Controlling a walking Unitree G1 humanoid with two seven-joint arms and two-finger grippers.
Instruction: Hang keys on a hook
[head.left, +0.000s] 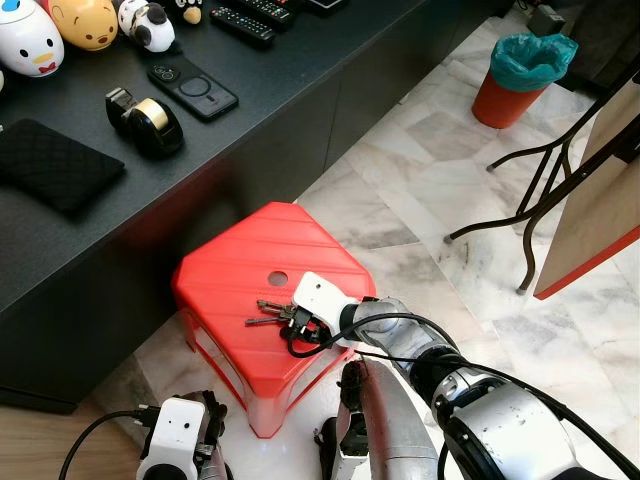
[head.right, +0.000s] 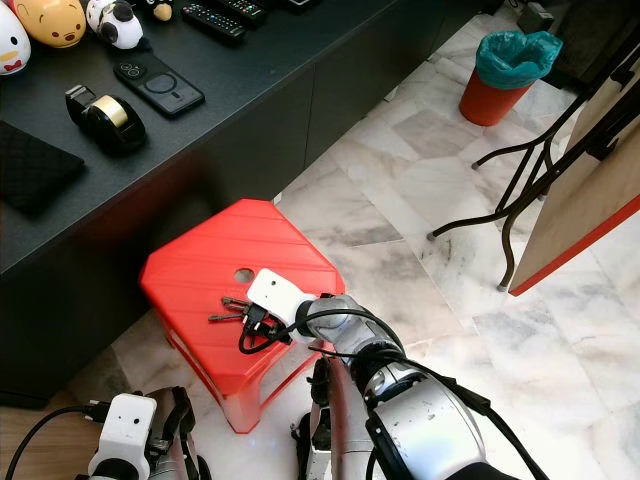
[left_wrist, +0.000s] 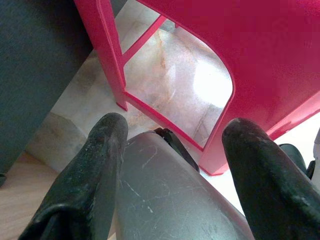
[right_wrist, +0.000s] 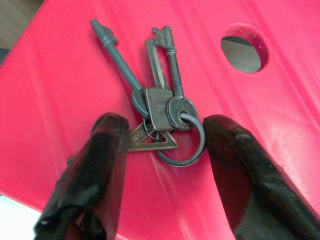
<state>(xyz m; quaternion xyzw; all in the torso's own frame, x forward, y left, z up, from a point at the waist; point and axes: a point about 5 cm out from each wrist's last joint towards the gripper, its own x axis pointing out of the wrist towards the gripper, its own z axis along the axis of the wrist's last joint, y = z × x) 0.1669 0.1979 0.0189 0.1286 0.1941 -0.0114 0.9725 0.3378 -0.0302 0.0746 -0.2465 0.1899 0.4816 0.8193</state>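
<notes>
Head views, keys: the keys (head.left: 272, 312) lie flat on top of the red stool (head.left: 240, 255), just beside its round hole, not lifted.
Head views, right gripper: the right gripper (head.left: 305, 328) reaches down over the stool top, right at the bunch.
Head views, left gripper: the left gripper (head.left: 205, 440) hangs low beside the stool, idle.
Head views, surroundings: a dark counter (head.left: 300, 90) stands behind the stool; I cannot make out a hook anywhere (so the hanging place is unknown from here).
Left wrist view: the two black fingers (left_wrist: 95, 170) are spread apart with nothing between them but the robot's own silver limb; stool legs and marble floor (left_wrist: 175, 95) lie beyond.
Right wrist view: the fingers (right_wrist: 95, 170) stand wide apart, one on each side of the key ring (right_wrist: 182, 145), not yet closed on it; whether they touch the stool I cannot tell.
Progress: early, in my judgement; the grasp is lined up, but gripping, lifting, carrying and hooking all remain.
</notes>
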